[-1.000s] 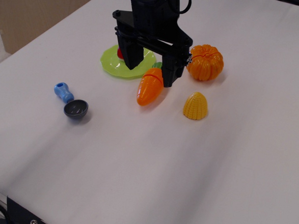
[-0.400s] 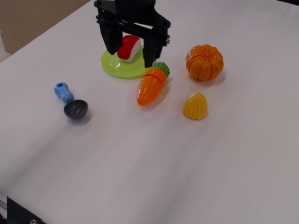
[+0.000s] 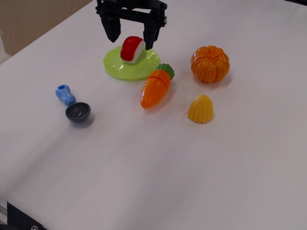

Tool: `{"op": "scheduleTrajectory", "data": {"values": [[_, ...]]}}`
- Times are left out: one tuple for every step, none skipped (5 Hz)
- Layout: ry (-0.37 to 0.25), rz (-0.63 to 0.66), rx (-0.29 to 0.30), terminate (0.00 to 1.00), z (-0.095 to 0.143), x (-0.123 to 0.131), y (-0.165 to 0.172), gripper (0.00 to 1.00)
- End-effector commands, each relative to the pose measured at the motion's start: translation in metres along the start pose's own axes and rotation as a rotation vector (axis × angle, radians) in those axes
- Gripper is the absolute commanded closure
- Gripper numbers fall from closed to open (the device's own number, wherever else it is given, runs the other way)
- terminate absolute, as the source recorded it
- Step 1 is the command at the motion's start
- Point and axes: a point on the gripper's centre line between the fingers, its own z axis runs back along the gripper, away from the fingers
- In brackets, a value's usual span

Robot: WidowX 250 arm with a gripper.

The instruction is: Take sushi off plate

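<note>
At the far side of the table, my gripper (image 3: pixel 130 35) hangs wide open, straddling the sushi (image 3: pixel 132 48) on the plate (image 3: pixel 120 69), ready to descend.

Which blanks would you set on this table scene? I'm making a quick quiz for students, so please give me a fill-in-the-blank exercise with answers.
1. The sushi lies on the lime-green ____.
2. The pincer is ____, one finger on each side of the sushi.
3. Between the plate and the corn lies an orange ____ with a green top.
4. The dark grey scoop has a ____ handle.

Missing words: plate; open; carrot; blue
</note>
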Motion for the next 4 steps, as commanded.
{"op": "scheduleTrajectory", "data": {"values": [[-0.057,0.046,-0.001,0.00,0.000,0.041,0.020,0.00],[-0.031,0.050,-0.005,0.00,-0.012,0.049,0.021,0.00],[-0.018,0.064,0.003,0.00,-0.025,0.055,0.027,0.00],[-0.010,0.058,0.017,0.00,-0.032,0.058,0.028,0.00]]}}
